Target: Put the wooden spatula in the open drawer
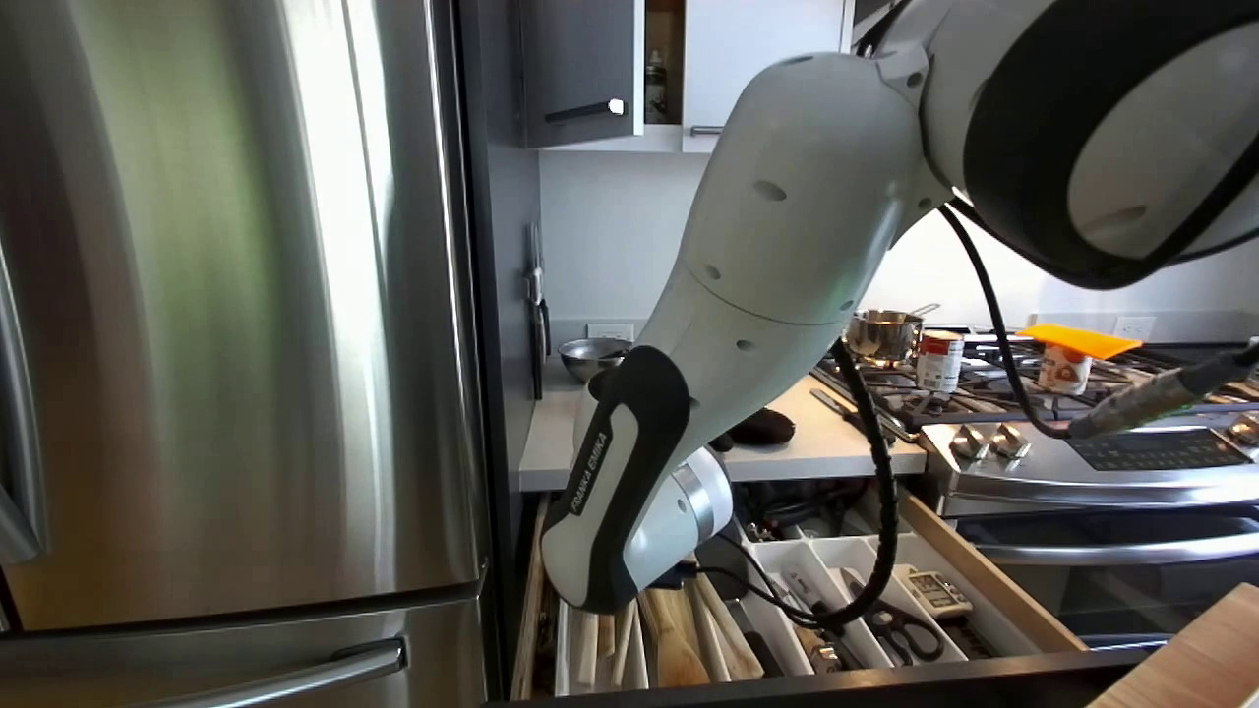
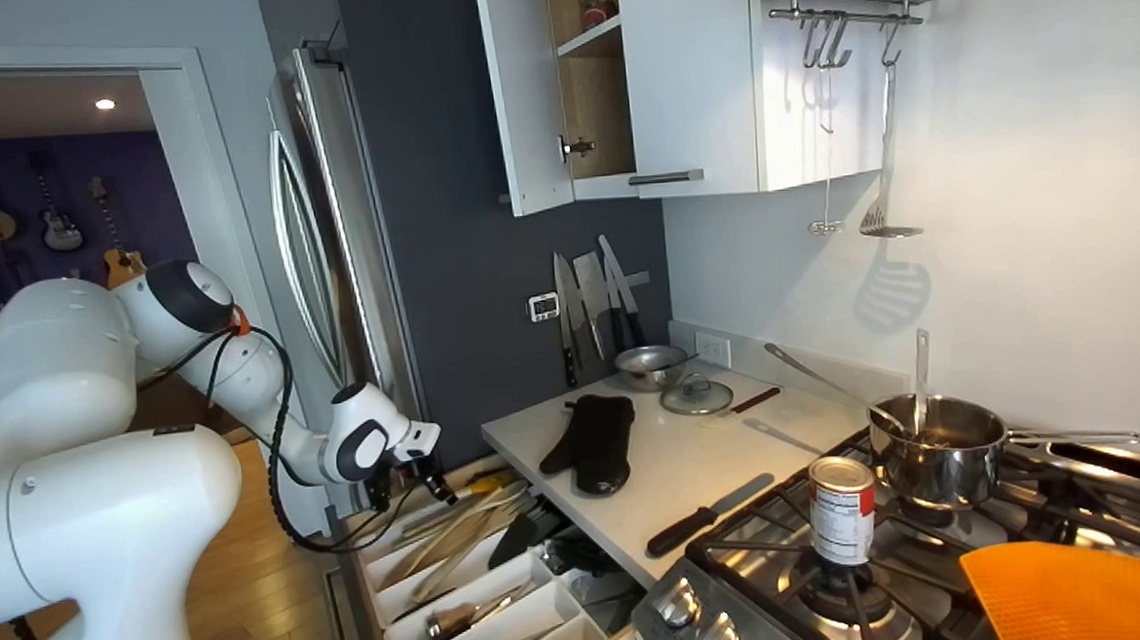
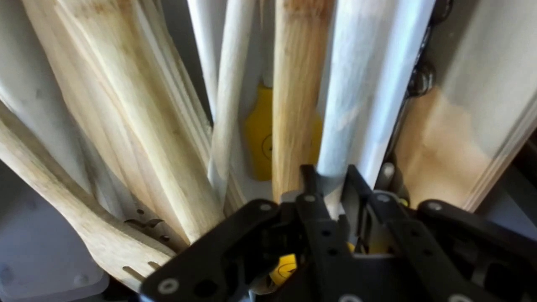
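Fridge [image 1: 246,315] stood at nine o'clock in an exterior view, stove [image 1: 1082,474] at three, counter [image 1: 836,442] between, open drawer [image 1: 993,588] at five with a wooden spatula [image 1: 677,654] inside. The gripper [image 3: 331,173] straddled a pale stick [image 3: 352,84]; whether it gripped, I couldn't tell.

Grained tan utensils [image 3: 294,105], black claw [image 3: 329,172], orange sheet [image 2: 1092,590]

Home kitchen: gas stove [image 1: 1102,477] right, steel fridge [image 1: 236,324] left, open utensil drawer [image 1: 993,590] near, guitars [image 2: 62,231] on far wall [image 2: 143,186].
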Motion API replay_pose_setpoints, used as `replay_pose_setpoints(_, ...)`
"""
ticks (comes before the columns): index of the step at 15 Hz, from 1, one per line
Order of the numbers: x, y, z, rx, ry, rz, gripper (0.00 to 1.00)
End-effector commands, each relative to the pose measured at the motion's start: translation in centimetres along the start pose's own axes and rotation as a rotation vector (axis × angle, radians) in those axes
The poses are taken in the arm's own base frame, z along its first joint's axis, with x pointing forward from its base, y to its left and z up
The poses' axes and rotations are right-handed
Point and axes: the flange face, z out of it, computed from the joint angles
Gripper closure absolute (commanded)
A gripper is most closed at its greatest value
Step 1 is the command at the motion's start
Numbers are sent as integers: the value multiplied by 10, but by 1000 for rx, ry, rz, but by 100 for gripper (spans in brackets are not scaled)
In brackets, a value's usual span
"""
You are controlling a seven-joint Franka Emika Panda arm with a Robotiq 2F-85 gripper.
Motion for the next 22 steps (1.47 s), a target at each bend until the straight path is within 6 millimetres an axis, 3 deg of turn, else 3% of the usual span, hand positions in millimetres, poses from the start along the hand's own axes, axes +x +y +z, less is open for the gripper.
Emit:
replay_pose_setpoints(1,-1,-12,14,-26,30,3,95)
replay_pose_setpoints(8,-7,-20,29,-65,47,-36,95)
replay_pose_setpoints(9,-7,-21,29,-61,50,-41,85)
replay_pose_setpoints(10,-8,-21,28,-64,55,-45,56)
replay_pose_setpoints(11,-7,-21,26,-60,58,-48,55)
replay_pose_setpoints(18,3,-20,1,-49,75,-109,4)
replay_pose_setpoints(22,2,-14,-15,-34,45,-163,0)
